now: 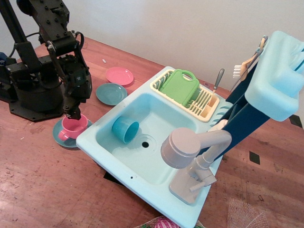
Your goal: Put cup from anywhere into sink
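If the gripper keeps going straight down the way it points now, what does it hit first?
Most likely the pink cup on its teal saucer: the gripper points down at the cup's rim, seemingly at or just inside it. Depth is unclear.

A scuffed reddish-brown wooden table [42, 190] stands against a plain off-white wall [180, 28], evenly lit, with small black markers [254, 157] on its surface.

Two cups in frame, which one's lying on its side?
The teal cup in the sink, mouth facing sideways. The pink cup stands upright under the gripper.
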Controlling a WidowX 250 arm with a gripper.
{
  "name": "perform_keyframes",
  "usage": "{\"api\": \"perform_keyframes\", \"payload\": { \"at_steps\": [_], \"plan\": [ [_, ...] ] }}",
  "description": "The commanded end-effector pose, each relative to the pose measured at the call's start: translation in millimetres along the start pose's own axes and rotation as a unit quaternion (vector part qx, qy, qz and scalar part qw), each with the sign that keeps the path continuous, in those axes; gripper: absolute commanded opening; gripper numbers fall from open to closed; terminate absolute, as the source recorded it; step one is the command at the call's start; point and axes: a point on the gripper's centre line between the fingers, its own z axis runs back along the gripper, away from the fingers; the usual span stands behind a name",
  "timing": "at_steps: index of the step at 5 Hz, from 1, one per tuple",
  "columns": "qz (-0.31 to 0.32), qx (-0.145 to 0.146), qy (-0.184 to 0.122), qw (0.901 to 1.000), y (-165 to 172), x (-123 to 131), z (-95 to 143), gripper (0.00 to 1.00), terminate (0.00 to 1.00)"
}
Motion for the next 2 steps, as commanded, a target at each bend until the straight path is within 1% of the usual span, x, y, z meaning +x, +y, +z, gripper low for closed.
{"api": "perform_keyframes", "payload": {
  "at_steps": [1,2],
  "plan": [
    [0.000,0.000,0.000,1.0000,0.0,0.0,0.0,1.00,0.00],
    [-0.004,-0.004,-0.001,1.0000,5.5,-0.3,-9.5,1.00,0.00]
  ]
}}
